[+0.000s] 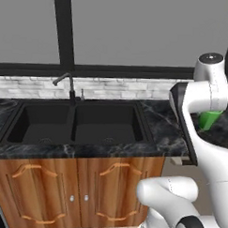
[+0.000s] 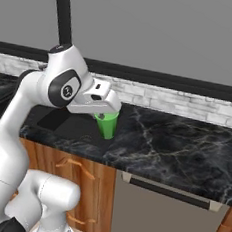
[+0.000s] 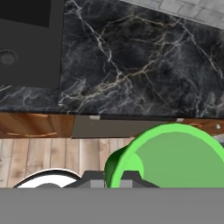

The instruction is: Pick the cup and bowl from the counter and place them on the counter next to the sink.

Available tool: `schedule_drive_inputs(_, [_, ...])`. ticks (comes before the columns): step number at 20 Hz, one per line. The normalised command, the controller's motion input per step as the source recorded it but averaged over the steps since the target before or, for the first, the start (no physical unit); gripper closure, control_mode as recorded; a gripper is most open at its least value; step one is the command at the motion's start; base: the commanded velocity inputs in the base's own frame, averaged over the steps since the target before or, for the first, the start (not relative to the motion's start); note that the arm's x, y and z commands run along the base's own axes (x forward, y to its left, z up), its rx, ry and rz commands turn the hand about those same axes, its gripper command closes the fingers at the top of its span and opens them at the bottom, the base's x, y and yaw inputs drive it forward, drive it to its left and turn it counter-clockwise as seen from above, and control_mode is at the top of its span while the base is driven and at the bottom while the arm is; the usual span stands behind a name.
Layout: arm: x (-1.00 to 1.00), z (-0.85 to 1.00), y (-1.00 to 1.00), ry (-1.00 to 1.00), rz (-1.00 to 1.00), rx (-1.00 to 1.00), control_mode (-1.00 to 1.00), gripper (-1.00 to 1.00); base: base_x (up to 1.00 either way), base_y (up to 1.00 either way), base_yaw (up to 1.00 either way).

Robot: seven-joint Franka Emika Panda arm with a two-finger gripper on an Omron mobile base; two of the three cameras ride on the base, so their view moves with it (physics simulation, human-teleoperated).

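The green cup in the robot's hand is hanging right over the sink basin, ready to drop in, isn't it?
Not quite. In the hand view the gripper holds the green cup in front of the black counter's edge, right of the sink, not over the basin.

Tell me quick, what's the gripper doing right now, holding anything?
Gripper: closed on the cup, held upright well up in the air in front of the counter's edge, right of the sink.

The counter (image 2: pixel 176 139) is glossy black marble with pale veins; its cabinet fronts (image 1: pixel 61 188) are brown wood (grain showing). The sink (image 1: pixel 75 123) looks matt black. The cup (image 2: pixel 107 124) is smooth, plain green.
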Motion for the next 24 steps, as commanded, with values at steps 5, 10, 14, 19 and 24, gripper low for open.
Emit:
schedule_drive_inputs(5, [0.0,0.0,0.0,0.0,0.0,0.0,1.0,1.0,0.05,0.28,-0.01])
schedule_drive_inputs(10, [0.0,0.0,0.0,0.0,0.0,0.0,1.0,1.0,0.13,0.09,0.01])
schedule_drive_inputs(14, [0.0,0.0,0.0,0.0,0.0,0.0,1.0,1.0,0.24,-0.03,0.01])
schedule_drive_inputs(19, [0.0,0.0,0.0,0.0,0.0,0.0,1.0,1.0,0.0,0.0,0.0])
schedule_drive_inputs(24, [0.0,0.0,0.0,0.0,0.0,0.0,-1.0,1.0,0.0,0.0,0.0])
